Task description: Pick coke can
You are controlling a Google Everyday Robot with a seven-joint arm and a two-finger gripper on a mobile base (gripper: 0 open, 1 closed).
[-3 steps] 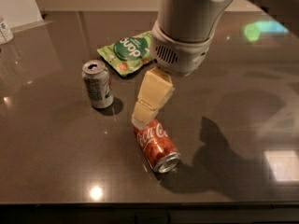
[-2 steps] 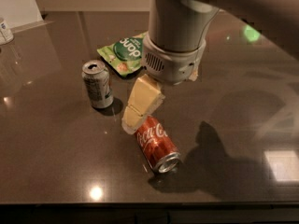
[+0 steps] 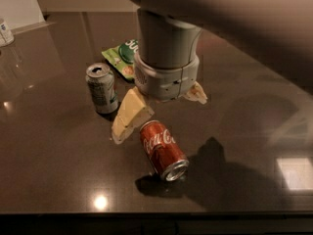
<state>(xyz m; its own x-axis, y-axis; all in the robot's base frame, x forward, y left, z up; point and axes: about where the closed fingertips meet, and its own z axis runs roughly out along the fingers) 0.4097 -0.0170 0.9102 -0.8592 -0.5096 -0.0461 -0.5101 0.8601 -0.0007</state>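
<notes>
The coke can point(image 3: 164, 150) is red with white script and lies on its side on the dark table, silver end toward the front right. My gripper point(image 3: 163, 105) hangs from the big grey wrist just behind and above the can. It is open. One cream finger point(image 3: 128, 115) reaches down toward the table at the can's back left, close to its upper end. The other finger point(image 3: 196, 93) shows only partly behind the wrist on the right. Nothing is held.
A silver-grey can with greenish print point(image 3: 101, 87) stands upright just left of the gripper. A green snack bag point(image 3: 121, 57) lies behind it, partly hidden by the wrist. The table's front edge point(image 3: 156, 213) runs close below the coke can.
The arm has come down and toward the left. The cream finger has moved from above the can's upper end to its back-left side, still well above the table.
</notes>
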